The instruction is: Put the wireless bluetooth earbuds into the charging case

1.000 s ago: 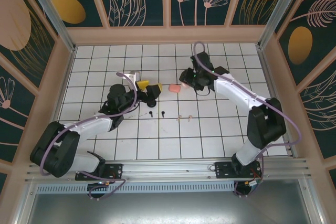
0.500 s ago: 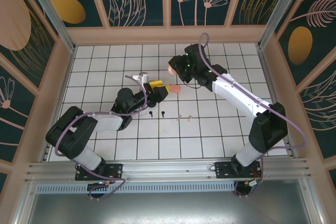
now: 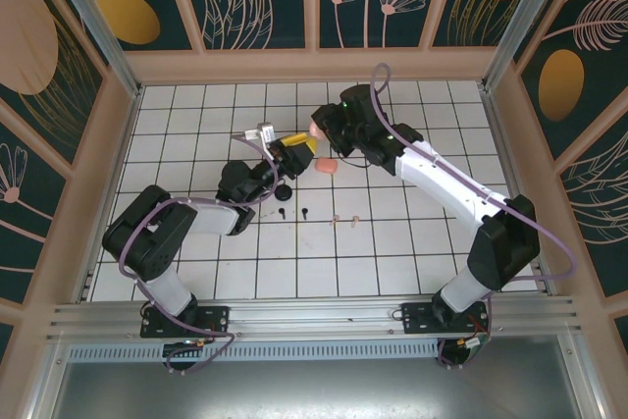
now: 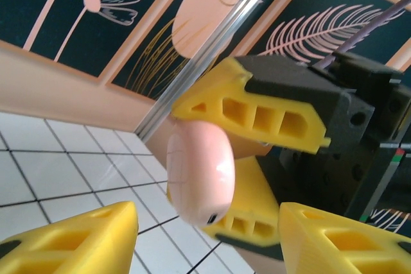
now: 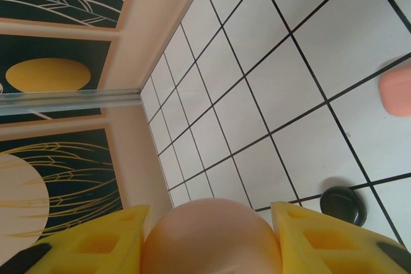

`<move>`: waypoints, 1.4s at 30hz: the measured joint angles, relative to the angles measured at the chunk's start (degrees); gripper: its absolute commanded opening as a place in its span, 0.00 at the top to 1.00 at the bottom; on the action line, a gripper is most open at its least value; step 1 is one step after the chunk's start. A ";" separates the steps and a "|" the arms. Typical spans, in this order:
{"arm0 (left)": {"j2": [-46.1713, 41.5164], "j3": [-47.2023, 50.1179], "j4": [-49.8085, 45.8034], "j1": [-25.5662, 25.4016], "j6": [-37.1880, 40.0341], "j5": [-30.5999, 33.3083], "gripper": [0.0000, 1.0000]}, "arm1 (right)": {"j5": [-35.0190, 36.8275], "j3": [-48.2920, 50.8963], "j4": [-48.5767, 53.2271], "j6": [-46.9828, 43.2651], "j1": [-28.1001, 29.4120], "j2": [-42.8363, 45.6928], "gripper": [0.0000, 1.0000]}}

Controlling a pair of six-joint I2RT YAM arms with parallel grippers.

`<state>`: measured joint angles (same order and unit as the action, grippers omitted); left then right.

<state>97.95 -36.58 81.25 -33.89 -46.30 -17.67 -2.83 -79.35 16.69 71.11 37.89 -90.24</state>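
Step, likely: case handover | right tool [image 5: 209, 235] pinches charging case [image 4: 199, 171] off the desk [image 3: 196, 272] | left tool [image 4: 207, 213] spread, case just ahead, untouched | earbuds [image 3: 304, 211] on desk below | advice: centre case, close slowly.

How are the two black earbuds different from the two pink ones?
Colour: the black earbuds are dark, the pink earbuds pale. Place: the black earbuds lie to the left, the pink earbuds to the right. Both pairs are tiny and lie loose on the tiled table.

Pink case [image 4: 199, 171] between right tool's fingers [image 4: 257, 113]
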 measured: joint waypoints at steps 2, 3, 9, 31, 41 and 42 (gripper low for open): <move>0.90 -0.87 0.44 0.00 -0.39 0.11 0.45 | 0.00 0.00 -0.20 0.00 0.17 0.00 0.57; 1.33 -1.16 0.61 0.00 -0.55 0.13 0.46 | 0.00 0.00 -0.20 0.02 0.26 0.00 0.57; 3.08 -2.19 1.31 0.00 -1.16 0.15 0.51 | 0.00 0.00 -0.26 0.00 0.66 0.00 0.57; 4.66 -4.00 2.67 0.00 -1.99 0.15 0.69 | 1.14 0.55 -0.72 0.02 1.11 0.00 0.58; 4.98 -4.07 3.17 0.00 -1.84 0.15 0.84 | 1.90 0.57 -0.70 0.46 1.11 0.00 0.58; 4.98 -4.07 3.19 0.00 -1.84 0.13 0.87 | 1.90 0.57 -0.72 0.48 1.11 0.00 0.58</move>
<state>102.94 -40.64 84.44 -33.89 -48.14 -17.54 -0.93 -78.78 15.97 71.59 39.00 -90.24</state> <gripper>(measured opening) 0.220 0.451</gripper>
